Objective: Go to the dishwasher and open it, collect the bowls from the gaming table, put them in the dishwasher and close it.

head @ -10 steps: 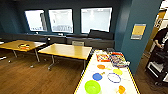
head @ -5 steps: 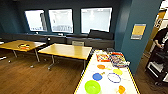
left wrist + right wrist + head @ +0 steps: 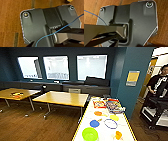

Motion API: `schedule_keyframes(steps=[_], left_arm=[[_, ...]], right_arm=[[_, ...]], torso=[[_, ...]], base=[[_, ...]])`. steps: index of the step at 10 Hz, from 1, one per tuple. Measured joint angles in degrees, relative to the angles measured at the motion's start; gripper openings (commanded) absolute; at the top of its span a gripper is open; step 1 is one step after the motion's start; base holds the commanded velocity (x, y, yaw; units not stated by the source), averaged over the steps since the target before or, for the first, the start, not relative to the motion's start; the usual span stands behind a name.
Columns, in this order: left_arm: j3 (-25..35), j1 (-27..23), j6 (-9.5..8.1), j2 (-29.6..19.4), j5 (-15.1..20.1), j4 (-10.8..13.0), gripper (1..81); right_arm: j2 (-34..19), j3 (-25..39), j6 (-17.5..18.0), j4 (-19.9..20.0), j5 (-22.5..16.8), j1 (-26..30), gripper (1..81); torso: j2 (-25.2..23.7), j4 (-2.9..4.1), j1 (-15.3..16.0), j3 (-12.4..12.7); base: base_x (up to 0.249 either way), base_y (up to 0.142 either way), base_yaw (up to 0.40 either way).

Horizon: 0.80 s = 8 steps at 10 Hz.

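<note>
The gaming table (image 3: 85, 122), white-topped with yellow edges and loose coloured round objects on it, runs away from me at the lower right of the head view. A large lime-green bowl (image 3: 90, 134) stands at its near end. A small orange bowl (image 3: 118, 135) sits to the right of it, near the table's right edge. The dishwasher is out of view. Both wrist views look down past the robot's dark plate onto wooden floor (image 3: 10, 18), and the state of either gripper cannot be made out there.
Colourful game boxes (image 3: 107, 105) lie at the gaming table's far end. Two wooden tables (image 3: 61, 98) stand to the left on wooden floor, with a dark bench under the windows. A teal pillar (image 3: 130, 82) rises on the right, beside a person (image 3: 158, 82) at a dark cart (image 3: 155, 110).
</note>
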Motion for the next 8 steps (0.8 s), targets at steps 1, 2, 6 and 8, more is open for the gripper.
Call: schedule_keyframes(steps=[1,2,6,8], left_arm=[[0.0,-0.6,-0.02,-0.1,-0.4,0.0,81.1],[-0.1,-0.8,-0.02,-0.2,-0.5,0.0,81.1],[-0.1,-0.2,-0.02,-0.1,-0.3,0.0,81.1],[-0.1,-0.3,-0.02,0.0,-0.4,0.0,81.1]], right_arm=[[0.1,0.0,0.0,0.0,-0.1,-0.3,81.1],[0.1,0.0,0.0,0.0,-0.1,-0.3,81.1],[0.2,0.0,0.0,0.0,-0.1,-0.3,81.1],[0.2,0.0,0.0,0.0,-0.1,-0.4,81.1]], torso=[[0.0,0.00,0.0,0.0],[0.0,0.00,0.0,0.0],[0.0,0.00,0.0,0.0],[0.0,0.00,0.0,0.0]], base=[[0.000,0.000,-0.230],[0.000,0.000,-0.201],[0.000,0.000,-0.138],[0.000,0.000,0.000]])
